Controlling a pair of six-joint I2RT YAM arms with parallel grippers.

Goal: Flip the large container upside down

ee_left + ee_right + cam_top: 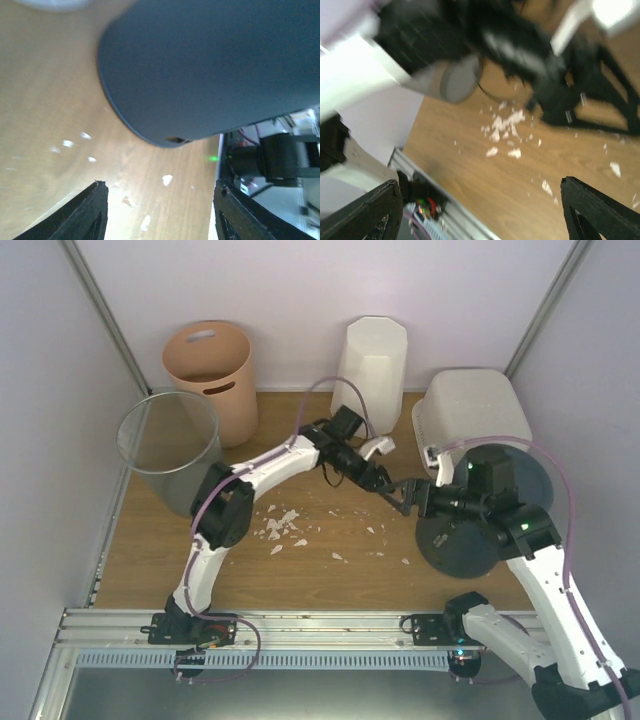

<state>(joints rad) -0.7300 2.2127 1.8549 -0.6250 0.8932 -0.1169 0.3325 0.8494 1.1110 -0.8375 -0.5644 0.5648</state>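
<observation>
The large container [472, 408] sits at 2 o'clock by the back wall, its closed base turned up so the inside is hidden and its long axis running roughly 9 to 3. A peach bin [212, 375] at 11 and a mesh bin [170, 445] at 9 stand mouth up, a tall white bin [370, 365] stands at 12, and a dark grey bin [470, 535] is just in front of the container. The left gripper [383, 480] and right gripper [408, 496] hang released at centre, close together, near white scraps [280, 525].
</observation>
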